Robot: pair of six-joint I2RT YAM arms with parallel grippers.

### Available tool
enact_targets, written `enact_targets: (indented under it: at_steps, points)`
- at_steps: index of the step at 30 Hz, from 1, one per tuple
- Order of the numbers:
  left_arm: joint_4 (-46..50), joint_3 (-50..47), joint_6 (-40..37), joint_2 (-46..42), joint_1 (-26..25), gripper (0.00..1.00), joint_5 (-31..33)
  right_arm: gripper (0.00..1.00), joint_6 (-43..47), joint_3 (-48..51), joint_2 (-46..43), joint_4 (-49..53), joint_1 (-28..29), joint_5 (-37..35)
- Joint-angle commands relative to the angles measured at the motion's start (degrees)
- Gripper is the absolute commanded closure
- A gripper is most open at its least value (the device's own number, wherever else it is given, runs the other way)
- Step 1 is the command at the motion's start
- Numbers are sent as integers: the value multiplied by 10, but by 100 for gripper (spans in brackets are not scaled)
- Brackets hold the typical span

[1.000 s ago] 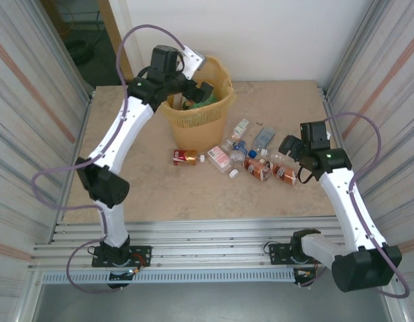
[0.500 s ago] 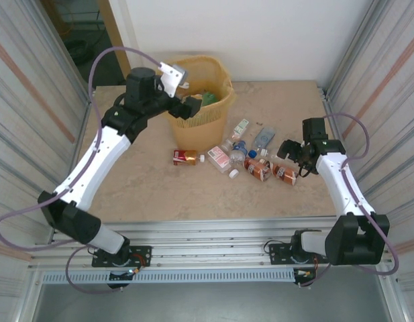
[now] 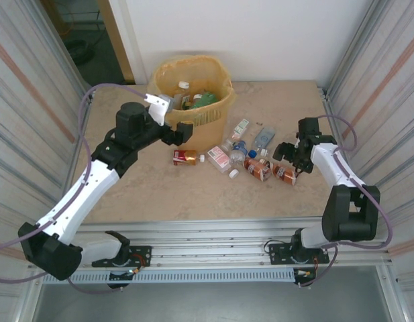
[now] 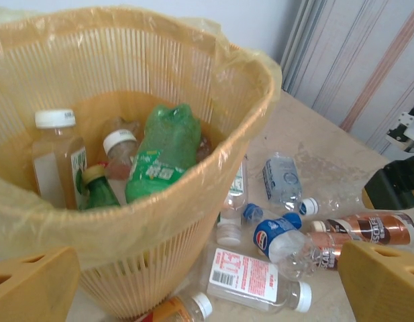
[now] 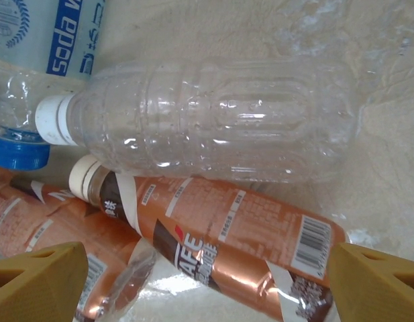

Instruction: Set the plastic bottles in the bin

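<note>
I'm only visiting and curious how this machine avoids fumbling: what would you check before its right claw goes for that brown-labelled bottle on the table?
1. Right claw open: ok, its fingers are spread, still above the brown-labelled plastic bottle.
2. Bottle lying between the fingers: not yet, it is still below them.
3. Neighbours out of the way: not ok, the clear unlabelled plastic bottle lies right alongside, seemingly touching.
4. Left claw empty: ok, it is open and holds nothing.
5. Orange-yellow lattice wastebasket upright with room: ok, far from full.
</note>
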State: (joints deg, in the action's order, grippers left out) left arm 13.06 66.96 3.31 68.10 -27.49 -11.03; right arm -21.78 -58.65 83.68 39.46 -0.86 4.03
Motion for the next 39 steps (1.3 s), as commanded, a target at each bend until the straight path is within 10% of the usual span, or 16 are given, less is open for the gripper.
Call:
enact_targets:
  at_steps: [1, 39]
  points:
    - [-18, -28, 31, -23, -3, 1, 9, 11, 11, -1, 18, -12, -4, 13]
    - [-28, -42, 41, -13, -3, 1, 30, 15, -67, 100, -8, 26, 15, 84]
